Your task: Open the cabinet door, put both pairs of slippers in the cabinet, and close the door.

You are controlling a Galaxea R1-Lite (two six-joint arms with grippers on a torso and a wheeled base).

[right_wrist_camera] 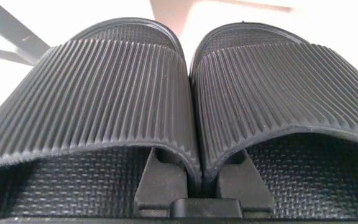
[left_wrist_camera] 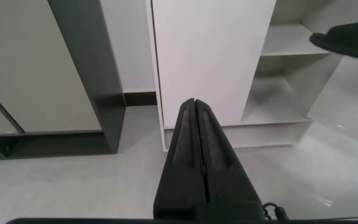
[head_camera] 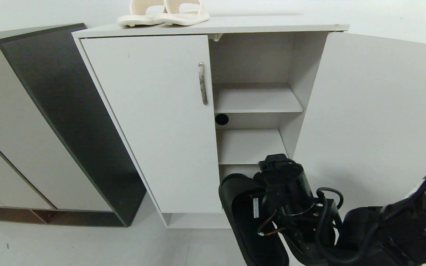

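Right gripper (right_wrist_camera: 197, 182): fingers clamped on the inner edges of the black slippers (right_wrist_camera: 129, 93), held side by side, low before the open bay of the cabinet (head_camera: 235, 26). Left gripper (left_wrist_camera: 194, 107): fingers together, empty. Door (head_camera: 375, 122) open. Cream slippers (head_camera: 163, 14) lie on the cabinet top. Step judged: stowing the first pair. Next move calls for advancing onto a shelf (head_camera: 250, 147), then release.

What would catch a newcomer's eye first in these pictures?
The pair of black slippers, pinched together in the right tool, sits low in front of the white cabinet, whose right door stands open on bare shelves. Next come the cream slippers lying on the cabinet's top, above the shut left door.
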